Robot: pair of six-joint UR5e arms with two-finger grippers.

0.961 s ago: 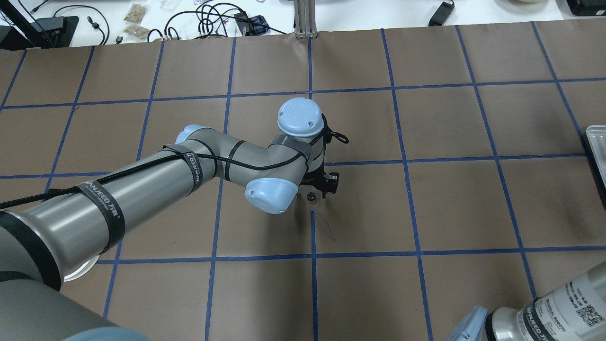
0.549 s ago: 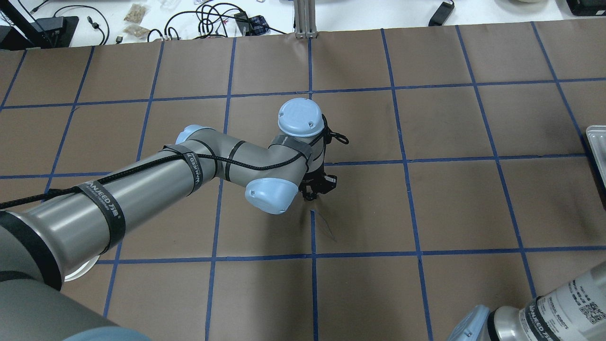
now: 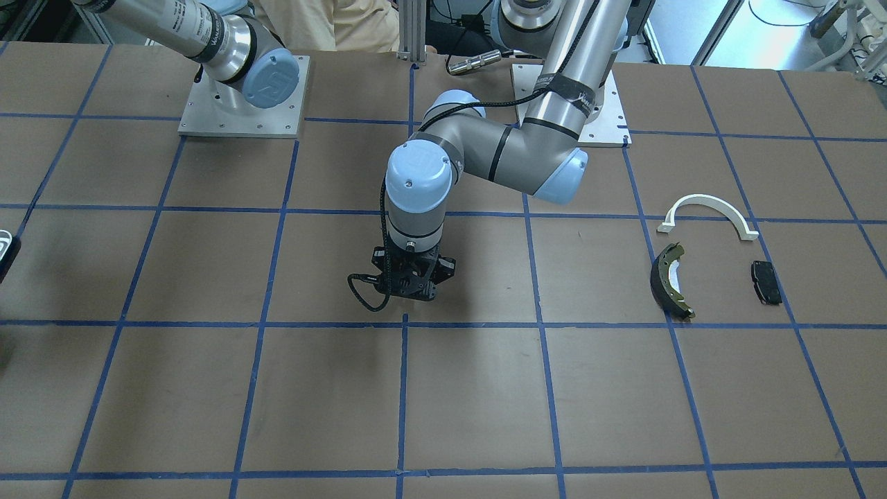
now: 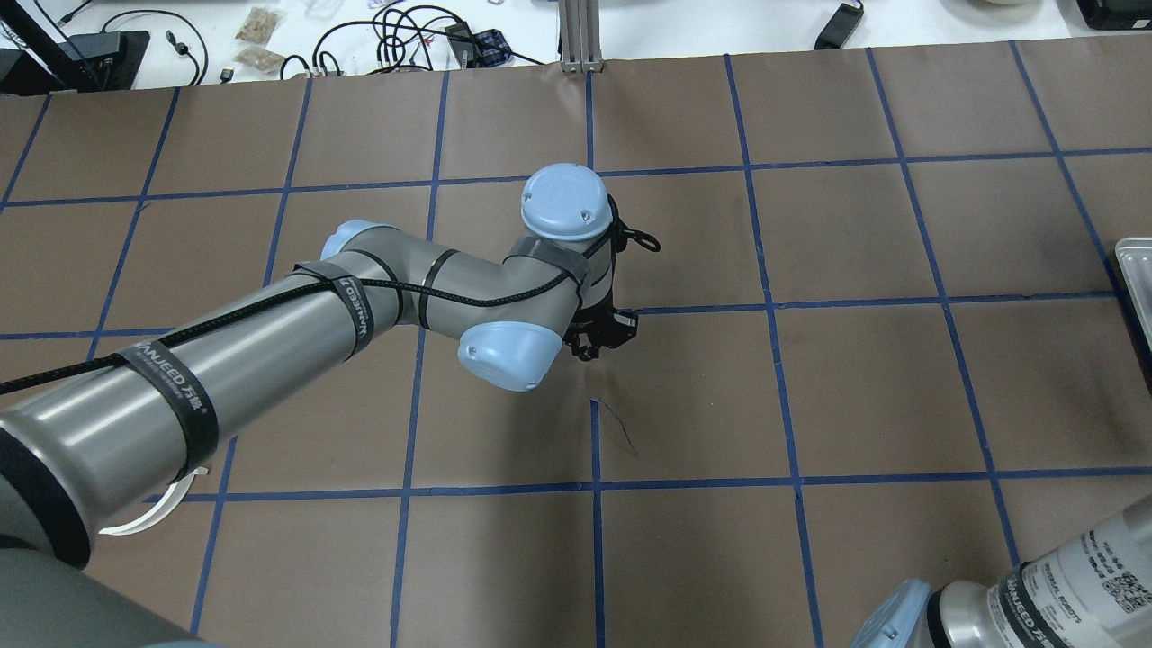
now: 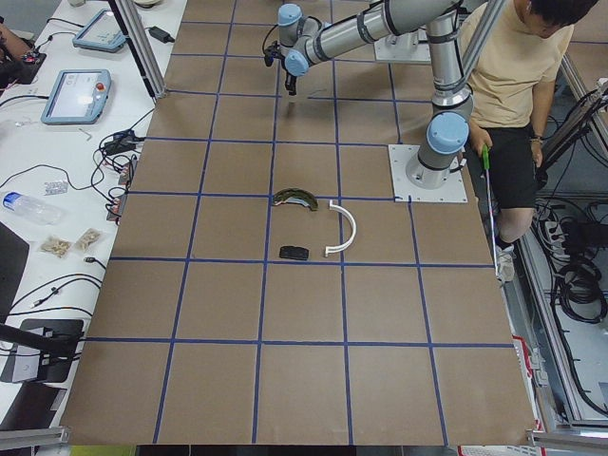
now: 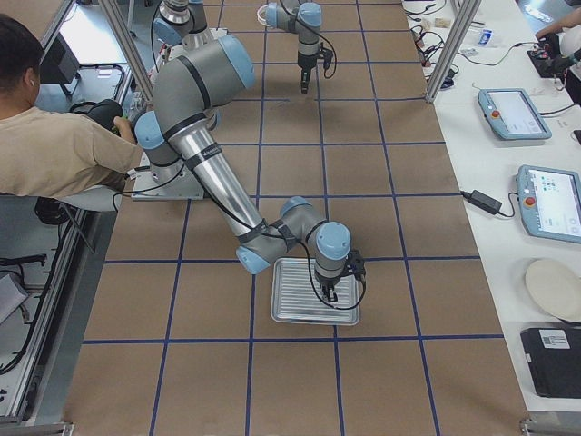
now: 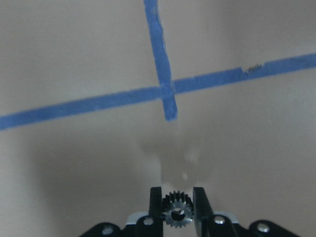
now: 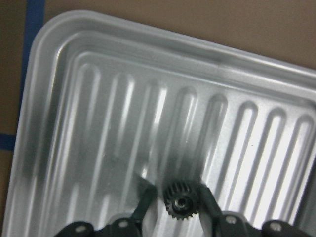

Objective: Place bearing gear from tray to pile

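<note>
My left gripper [image 7: 177,197] is shut on a small dark bearing gear [image 7: 177,214] and holds it just above the table's middle [image 4: 589,349], by a blue tape crossing. My right gripper [image 8: 180,191] hangs over the ribbed silver tray [image 8: 98,123], its fingers on both sides of a second gear [image 8: 181,202]. The tray's edge shows at the overhead view's right [image 4: 1136,270]. The pile lies on the robot's left side: a white arched strip [image 3: 707,206], a dark brake shoe [image 3: 669,281] and a small black pad [image 3: 766,282].
The table is brown paper with a blue tape grid. An aluminium post [image 4: 580,36] stands at the far edge, with cables and devices behind it. A person [image 5: 518,85] sits by the robot's base. Both arm base plates [image 3: 242,97] are bolted to the table.
The left gripper was open over a gear lying on the table. It closed on the gear and has lifted it slightly, moving a little away from the robot.
</note>
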